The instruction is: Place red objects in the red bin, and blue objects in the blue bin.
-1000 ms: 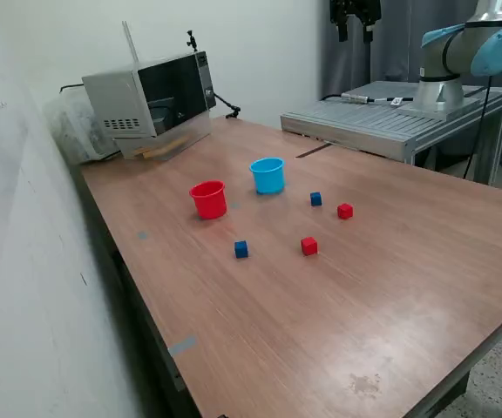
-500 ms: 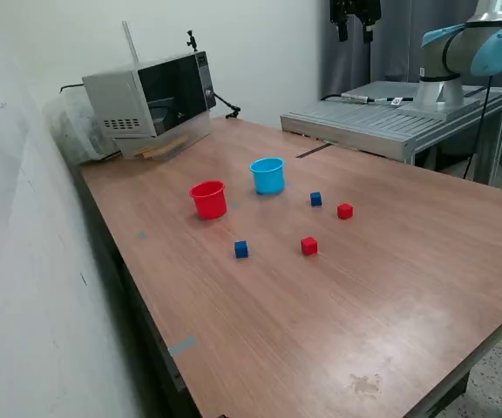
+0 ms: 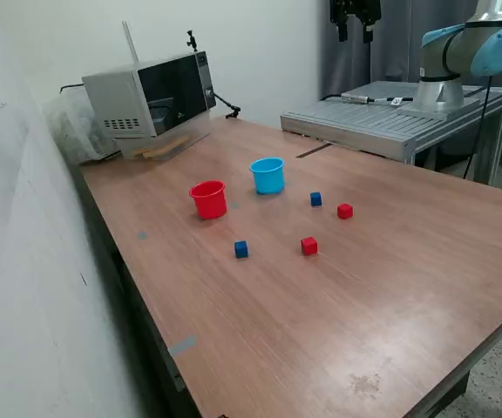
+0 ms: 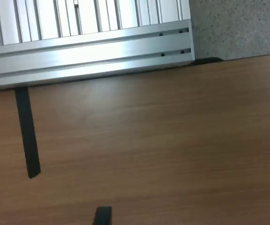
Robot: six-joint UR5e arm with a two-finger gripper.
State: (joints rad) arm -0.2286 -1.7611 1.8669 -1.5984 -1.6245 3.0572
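Note:
On the wooden table (image 3: pixel 338 322) in the exterior view stand a red cup (image 3: pixel 208 199) and a light-blue cup (image 3: pixel 267 175). One dark-blue cube (image 3: pixel 315 199) lies towards the exterior view's right of the blue cup. Another dark-blue cube (image 3: pixel 240 249) lies in front of the red cup. Two red cubes (image 3: pixel 345 211) (image 3: pixel 308 246) lie near them. My gripper (image 3: pixel 356 19) hangs high at the back, far from all of them. In the wrist view only its two dark fingertips (image 4: pixel 102 216) show, wide apart and empty; no cubes or cups show there.
A microwave (image 3: pixel 151 100) and a plastic bag (image 3: pixel 72 126) stand at the back on the exterior view's left. An aluminium platform (image 3: pixel 390 117) (image 4: pixel 88 47) carries the arm's base (image 3: pixel 447 83). A black tape strip (image 4: pixel 27 131) lies on the table.

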